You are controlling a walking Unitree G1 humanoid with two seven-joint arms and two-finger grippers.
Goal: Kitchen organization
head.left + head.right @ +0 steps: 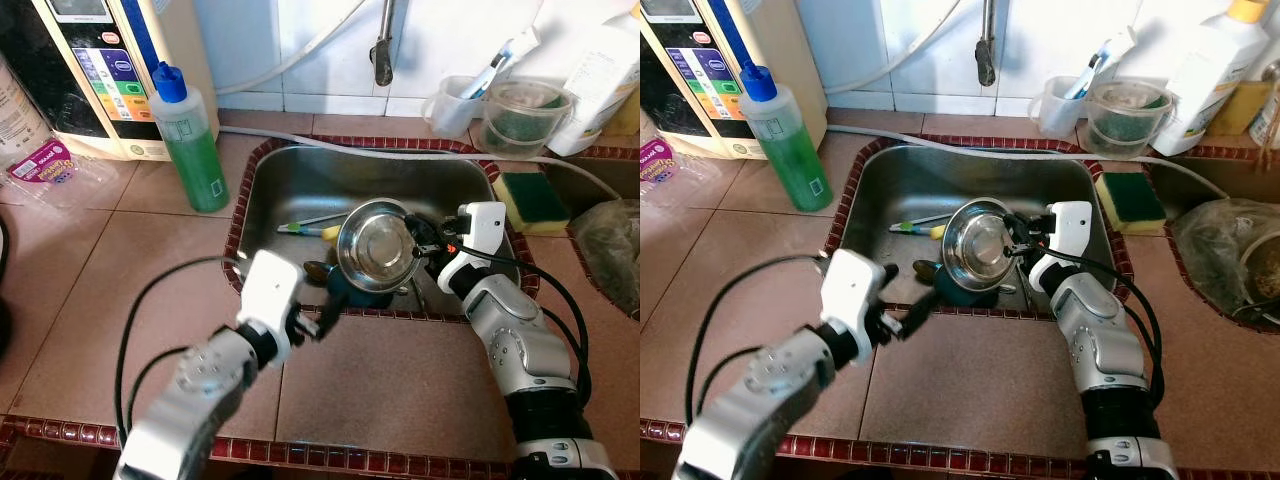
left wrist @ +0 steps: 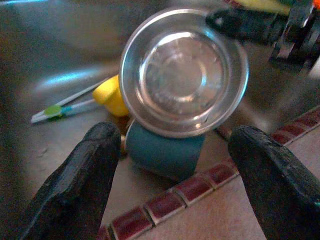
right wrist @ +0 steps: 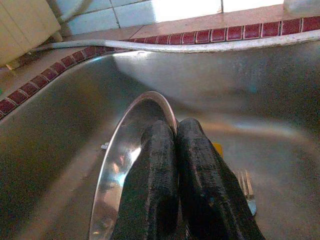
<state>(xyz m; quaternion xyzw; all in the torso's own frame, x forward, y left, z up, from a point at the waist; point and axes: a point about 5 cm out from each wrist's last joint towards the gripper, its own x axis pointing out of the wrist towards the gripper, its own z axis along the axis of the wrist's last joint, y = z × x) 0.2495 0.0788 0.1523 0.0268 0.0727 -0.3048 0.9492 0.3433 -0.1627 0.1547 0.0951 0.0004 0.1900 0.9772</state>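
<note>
Steel bowl (image 1: 379,246) seemingly pinched by right tool (image 1: 424,247)

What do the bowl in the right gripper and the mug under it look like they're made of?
The bowl, pinched at its rim by the right gripper, looks like polished stainless steel: mirror-bright, reflecting light like the sink. The teal mug looks matte, with no glare; ceramic or plastic, hard to tell.

My two arms are silver, rounded metal segments, each ending in a white block-shaped wrist housing with long black fingers (image 2: 90,170) of a rough, matte texture. Black cables loop loosely from each forearm. My right gripper (image 1: 432,243), nearest the steel sink (image 1: 270,190), shows a small red-orange spot beside its white housing.
</note>
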